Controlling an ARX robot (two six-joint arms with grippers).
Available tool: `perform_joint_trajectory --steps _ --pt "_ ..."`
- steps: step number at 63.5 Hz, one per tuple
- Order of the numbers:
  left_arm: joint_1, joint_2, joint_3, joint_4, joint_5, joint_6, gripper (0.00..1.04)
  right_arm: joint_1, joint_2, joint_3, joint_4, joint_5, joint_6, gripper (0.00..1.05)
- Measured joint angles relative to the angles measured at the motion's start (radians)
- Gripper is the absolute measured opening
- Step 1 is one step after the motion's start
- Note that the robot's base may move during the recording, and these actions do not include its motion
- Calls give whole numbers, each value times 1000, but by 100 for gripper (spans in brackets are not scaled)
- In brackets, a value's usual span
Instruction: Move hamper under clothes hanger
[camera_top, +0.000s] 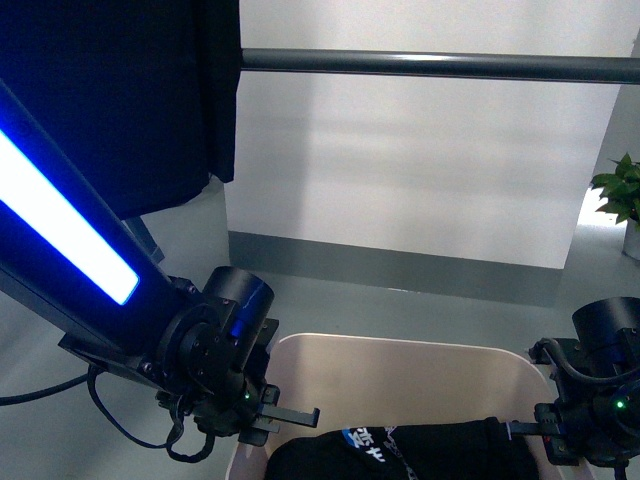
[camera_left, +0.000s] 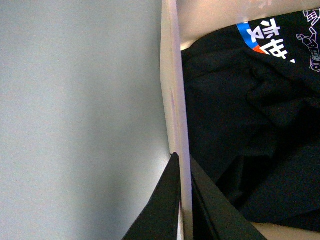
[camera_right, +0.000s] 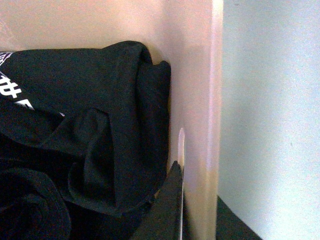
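Note:
The beige hamper (camera_top: 400, 352) sits low in the front view with black clothes (camera_top: 420, 455) inside. My left gripper (camera_top: 290, 415) is opening to let go of its left rim, my right gripper (camera_top: 525, 428) is opening to let go of its right rim. In the left wrist view the hamper's rim (camera_left: 172, 100) runs between the dark fingers (camera_left: 162, 210), with black printed clothes (camera_left: 250, 115) beside it. In the right wrist view the hamper's wall (camera_right: 197, 100) is between the opening fingers (camera_right: 167, 210). The clothes hanger's grey horizontal bar (camera_top: 440, 64) crosses the top, above and beyond the hamper.
A black garment (camera_top: 120, 100) hangs at the upper left over the bar. A white wall with a grey skirting (camera_top: 400, 265) stands behind. A potted green plant (camera_top: 620, 195) is at the far right. The floor (camera_left: 75, 100) is pale grey.

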Motion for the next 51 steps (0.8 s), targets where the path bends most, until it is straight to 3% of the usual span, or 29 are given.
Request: perform_joint_trajectory --steps 16,25,34,51 --pt "-5 -2 0 -4 29 24 43 5 8 -3 2 2 -6 48" --pt "-8 -26 -6 25 46 24 74 10 -8 -16 26 3 -6 78" --pt "-9 -62 -19 50 46 27 100 17 -71 -40 57 10 -14 99" --pt "-13 -170 -105 171 -9 68 98 22 -222 -124 165 11 -10 97"
